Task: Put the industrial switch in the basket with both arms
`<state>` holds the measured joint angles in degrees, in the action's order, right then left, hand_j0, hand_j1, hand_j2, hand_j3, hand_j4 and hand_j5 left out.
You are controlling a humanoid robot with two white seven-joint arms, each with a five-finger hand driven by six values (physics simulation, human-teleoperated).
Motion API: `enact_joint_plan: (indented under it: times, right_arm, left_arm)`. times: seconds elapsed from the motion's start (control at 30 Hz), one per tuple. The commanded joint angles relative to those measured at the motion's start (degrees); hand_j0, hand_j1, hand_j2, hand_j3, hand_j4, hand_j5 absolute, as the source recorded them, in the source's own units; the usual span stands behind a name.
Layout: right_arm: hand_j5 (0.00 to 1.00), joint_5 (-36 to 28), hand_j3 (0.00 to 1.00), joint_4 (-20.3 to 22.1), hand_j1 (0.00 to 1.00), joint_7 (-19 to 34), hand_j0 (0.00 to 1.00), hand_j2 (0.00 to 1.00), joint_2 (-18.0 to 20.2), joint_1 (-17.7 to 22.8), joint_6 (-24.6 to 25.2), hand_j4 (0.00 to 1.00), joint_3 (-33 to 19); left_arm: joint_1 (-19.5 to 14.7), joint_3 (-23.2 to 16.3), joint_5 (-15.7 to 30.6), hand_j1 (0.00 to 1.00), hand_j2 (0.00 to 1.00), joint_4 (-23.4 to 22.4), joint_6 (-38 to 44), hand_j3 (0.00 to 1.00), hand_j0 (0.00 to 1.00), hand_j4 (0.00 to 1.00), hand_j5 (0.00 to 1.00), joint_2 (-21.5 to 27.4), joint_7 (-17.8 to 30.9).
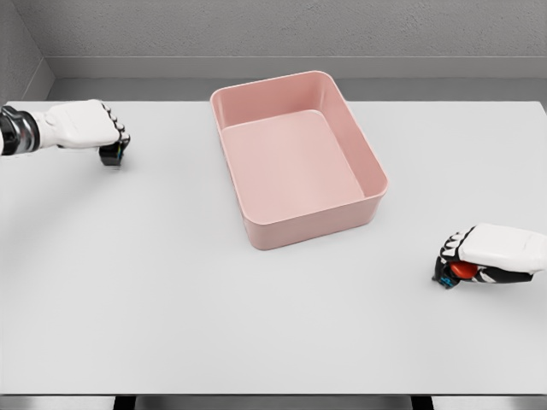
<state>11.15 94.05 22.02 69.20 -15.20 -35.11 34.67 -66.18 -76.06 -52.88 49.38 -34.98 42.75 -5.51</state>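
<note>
We see the pink basket (299,162) standing on the white table (171,290), just above the middle. At four o'clock from it, our right hand (491,254) has its fingers wrapped around a switch (461,271) with a red button, low over the tabletop. At nine o'clock from the basket, well apart, our left hand (90,126) is clenched around a small dark block (112,155).

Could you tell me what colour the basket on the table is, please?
The basket is a plain pale pink, seen in the head view.
</note>
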Motion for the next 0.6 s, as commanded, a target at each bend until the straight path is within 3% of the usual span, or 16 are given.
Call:
enact_joint_plan:
  times: [0.0,0.37,0.57]
  right_arm:
    - [0.49,-0.43,0.49,0.17,0.49,-0.04,0.49,0.49,0.23,-0.09,0.11,0.49,-0.39]
    - [0.5,-3.15,0.5,1.66,0.5,-0.83,0.5,0.5,0.76,-4.66,0.11,0.5,-0.57]
    - [0.5,-3.59,0.5,1.92,0.5,-0.83,0.5,0.5,0.76,-5.98,0.11,0.5,-0.48]
  left_arm:
    - [0.0,1.18,0.5,0.48,0.48,0.02,-0.02,0.48,0.48,0.48,0.48,-0.3,-0.03]
    - [-0.09,4.34,2.61,0.48,0.48,0.11,-0.02,0.48,0.48,0.48,0.48,-0.83,-0.03]
    - [-0.53,4.96,5.95,0.48,0.48,1.16,-0.02,0.48,0.48,0.48,0.48,-0.92,-0.03]
